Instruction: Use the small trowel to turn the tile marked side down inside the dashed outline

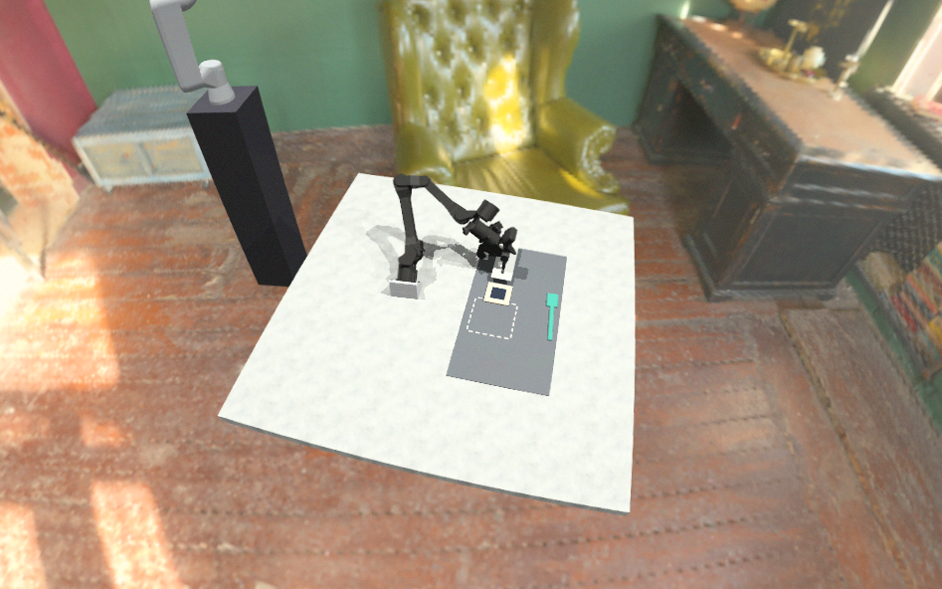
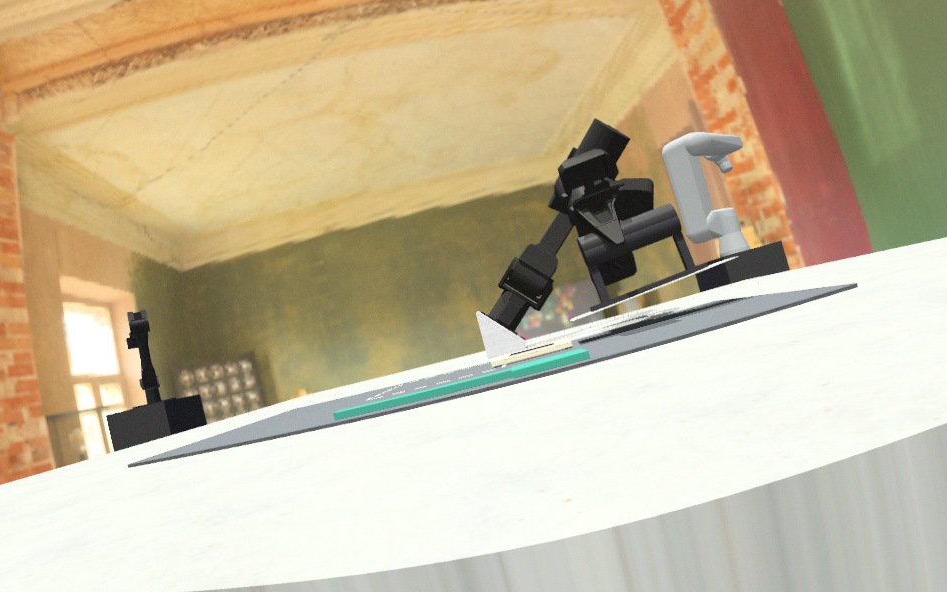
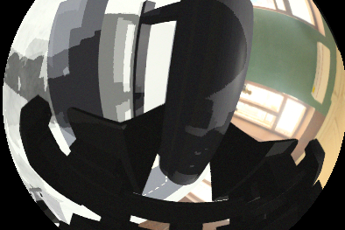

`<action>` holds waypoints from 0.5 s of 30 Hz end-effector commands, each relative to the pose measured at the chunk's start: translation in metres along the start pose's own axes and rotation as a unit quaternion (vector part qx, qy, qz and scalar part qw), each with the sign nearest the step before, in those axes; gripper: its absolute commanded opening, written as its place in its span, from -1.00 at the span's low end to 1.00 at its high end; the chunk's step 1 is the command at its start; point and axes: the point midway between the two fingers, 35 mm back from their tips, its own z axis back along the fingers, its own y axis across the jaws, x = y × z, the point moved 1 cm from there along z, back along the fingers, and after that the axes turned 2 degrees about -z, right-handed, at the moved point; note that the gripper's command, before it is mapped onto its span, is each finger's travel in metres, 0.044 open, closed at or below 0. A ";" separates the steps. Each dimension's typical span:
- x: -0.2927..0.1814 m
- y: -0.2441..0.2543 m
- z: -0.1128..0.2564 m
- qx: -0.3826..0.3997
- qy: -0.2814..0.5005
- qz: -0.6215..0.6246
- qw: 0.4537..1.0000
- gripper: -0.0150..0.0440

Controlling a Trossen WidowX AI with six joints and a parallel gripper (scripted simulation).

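My gripper point(image 1: 503, 254) point(image 2: 612, 229) is shut on the black handle of a trowel. The trowel has a thick round handle point(image 3: 206, 59) and a flat pale blade point(image 1: 500, 276) point(image 2: 653, 289). The blade is held tilted above the back of the mat, just behind the tile; whether it touches the tile or mat is unclear. The tile point(image 1: 487, 294) point(image 2: 528, 356) is cream with a dark square mark facing up. It lies on the mat behind the dashed outline point(image 1: 511, 337), close to its back edge. The wrist view hides the tile.
The grey mat point(image 1: 495, 362) point(image 2: 241, 435) lies on the white table point(image 1: 356, 380). A green spatula-like tool point(image 1: 550, 321) point(image 2: 550, 363) lies near the mat's right edge. The arm's base point(image 1: 405, 289) stands left of the mat.
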 end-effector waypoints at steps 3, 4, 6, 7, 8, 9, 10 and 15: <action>0.000 0.005 -0.005 -0.007 0.001 -0.001 1.000 -0.49; 0.000 0.006 -0.006 -0.007 0.001 -0.001 1.000 -0.49; 0.000 0.009 -0.008 -0.007 0.001 -0.001 1.000 -0.49; 0.001 0.010 -0.009 -0.007 0.001 -0.001 1.000 -0.49; 0.001 0.011 -0.010 -0.007 0.001 -0.001 1.000 -0.49; 0.001 0.013 -0.011 -0.007 0.001 -0.002 1.000 -0.49; 0.001 0.014 -0.012 -0.007 0.001 -0.002 1.000 -0.49; 0.001 0.021 -0.016 -0.008 0.000 -0.002 1.000 -0.49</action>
